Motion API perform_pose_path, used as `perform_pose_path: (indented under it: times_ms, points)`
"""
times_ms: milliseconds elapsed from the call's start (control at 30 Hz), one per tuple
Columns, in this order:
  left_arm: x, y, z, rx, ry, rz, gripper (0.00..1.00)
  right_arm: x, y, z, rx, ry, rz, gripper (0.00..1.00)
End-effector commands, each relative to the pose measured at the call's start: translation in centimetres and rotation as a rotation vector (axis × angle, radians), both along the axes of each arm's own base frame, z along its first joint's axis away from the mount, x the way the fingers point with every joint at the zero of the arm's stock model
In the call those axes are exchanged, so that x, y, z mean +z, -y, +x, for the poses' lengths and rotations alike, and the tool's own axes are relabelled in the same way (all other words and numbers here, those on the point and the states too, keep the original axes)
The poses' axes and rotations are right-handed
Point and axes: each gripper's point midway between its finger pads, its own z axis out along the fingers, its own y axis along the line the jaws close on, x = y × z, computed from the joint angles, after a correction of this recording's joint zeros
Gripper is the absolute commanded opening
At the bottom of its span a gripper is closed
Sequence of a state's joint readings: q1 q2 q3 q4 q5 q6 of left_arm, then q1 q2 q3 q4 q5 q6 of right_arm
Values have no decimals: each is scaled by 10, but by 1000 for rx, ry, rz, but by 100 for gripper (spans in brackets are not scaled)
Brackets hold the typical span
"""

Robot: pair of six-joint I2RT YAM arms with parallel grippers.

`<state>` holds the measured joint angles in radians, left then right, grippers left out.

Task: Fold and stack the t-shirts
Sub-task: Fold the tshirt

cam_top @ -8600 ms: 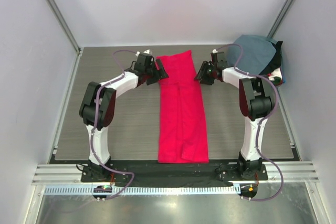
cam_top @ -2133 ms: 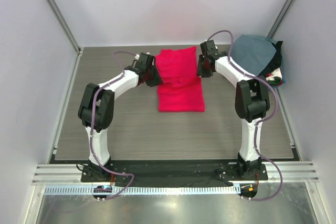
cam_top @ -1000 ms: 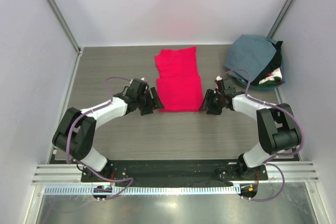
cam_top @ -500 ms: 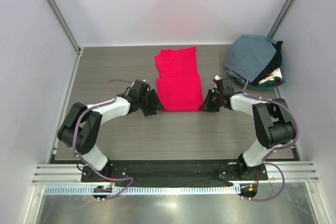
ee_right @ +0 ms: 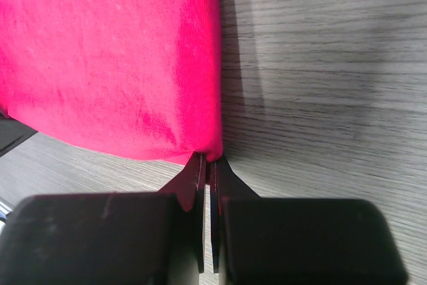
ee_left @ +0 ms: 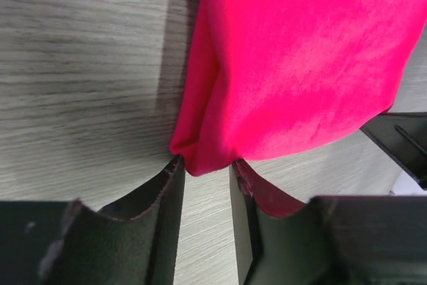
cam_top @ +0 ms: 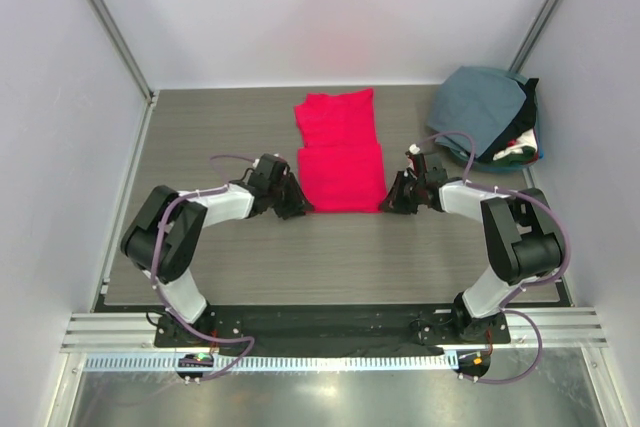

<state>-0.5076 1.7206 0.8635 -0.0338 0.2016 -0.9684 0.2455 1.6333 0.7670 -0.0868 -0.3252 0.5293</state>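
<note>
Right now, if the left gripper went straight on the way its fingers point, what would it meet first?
The near corner of the folded bright red cloth t-shirt: it lies right at the tips of the left gripper, whose jaws stand apart.

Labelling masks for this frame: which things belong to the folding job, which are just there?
Job: red t-shirt; pile of t-shirts, grey-blue on top; left gripper; right gripper.
Not the job: table; aluminium rail.
</note>
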Motion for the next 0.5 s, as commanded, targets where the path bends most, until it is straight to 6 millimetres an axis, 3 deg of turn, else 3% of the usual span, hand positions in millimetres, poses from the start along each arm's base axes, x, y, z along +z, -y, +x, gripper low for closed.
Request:
perform_pose_path:
  times_ms: [0, 100, 200, 300, 467]
  points:
    - [-11, -4, 9, 35, 15, 36, 33, 8, 1, 1, 1, 34, -1, 1]
    - [-21, -4, 7, 39, 3, 30, 23, 9, 0, 1, 3, 37, 1, 1]
    - [-26, -2, 1, 39, -6, 11, 0, 11, 0, 0, 5, 37, 6, 1]
    - [-25, -4, -6, 26, 4, 24, 0, 22, -4, -5, 22, 46, 35, 1]
    - [8, -7, -21, 6, 59, 12, 0, 44, 1, -22, 34, 60, 24, 1]
